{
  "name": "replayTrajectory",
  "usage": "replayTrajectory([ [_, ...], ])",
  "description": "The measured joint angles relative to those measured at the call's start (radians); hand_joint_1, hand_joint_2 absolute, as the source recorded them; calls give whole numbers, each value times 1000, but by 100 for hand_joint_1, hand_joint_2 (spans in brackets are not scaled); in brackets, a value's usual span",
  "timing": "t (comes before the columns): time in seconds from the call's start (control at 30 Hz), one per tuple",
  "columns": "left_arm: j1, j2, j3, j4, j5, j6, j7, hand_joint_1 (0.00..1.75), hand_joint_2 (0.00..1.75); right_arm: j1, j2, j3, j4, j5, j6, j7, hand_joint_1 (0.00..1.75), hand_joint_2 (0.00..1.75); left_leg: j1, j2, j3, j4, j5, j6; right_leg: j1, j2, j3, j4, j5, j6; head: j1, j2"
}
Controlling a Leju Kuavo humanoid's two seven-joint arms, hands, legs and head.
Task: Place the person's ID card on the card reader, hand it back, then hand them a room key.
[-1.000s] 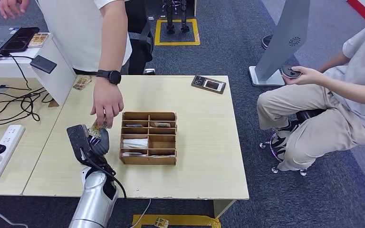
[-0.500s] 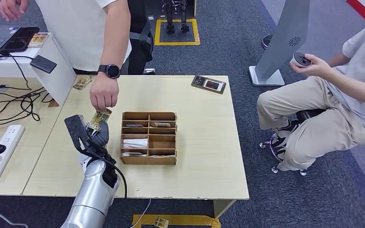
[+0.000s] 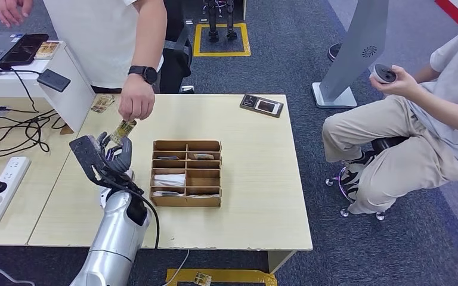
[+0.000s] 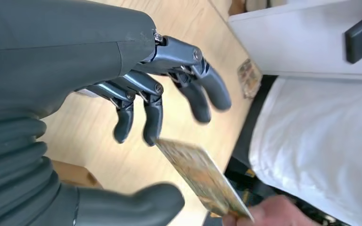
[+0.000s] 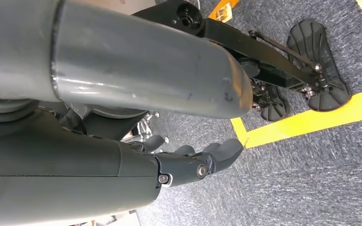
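A person's hand (image 3: 136, 106) pinches a patterned card (image 3: 122, 128) just above my left hand (image 3: 104, 158), over the table's left part. In the left wrist view the card (image 4: 202, 176) lies between my spread fingers (image 4: 153, 120) and thumb (image 4: 132, 205), with the person's fingertips (image 4: 259, 214) on its far end. My fingers do not close on it. A wooden organizer (image 3: 186, 173) with cards in its compartments stands right of my left hand. A dark flat device (image 3: 53, 80) sits on the white stand at the left. My right hand (image 5: 193, 162) hangs over the carpet and holds nothing.
A phone (image 3: 262, 105) lies at the table's far edge and another card (image 3: 102, 103) near the far left corner. Cables and a power strip (image 3: 0, 187) cover the left desk. A seated person (image 3: 429, 125) is on the right beside a grey kiosk (image 3: 358, 53).
The person's hand has drawn back toward the far edge with the card, which is still at my left hand. My left hand has spread its fingers and shifted left and away from me.
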Motion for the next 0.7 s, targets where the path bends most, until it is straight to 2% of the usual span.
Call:
replayTrajectory([
  [0.13,0,0,-16,-46,8,28,-19,0,0,-1,1,0,0,0,0,0,0,0,0,0,0,0,0,0,0,0,0,0,0,0,0,0],
  [0.63,8,0,-33,-85,52,34,-37,0,0,-6,2,0,0,0,-1,0,0,0,0,0,0,0,0,0,0,0,0,0,0,0,0,0],
  [0.7,15,0,-34,-93,39,42,-58,0,87,-6,2,0,0,0,-3,-1,0,0,0,0,0,0,0,0,0,0,0,0,0,0,0,0],
])
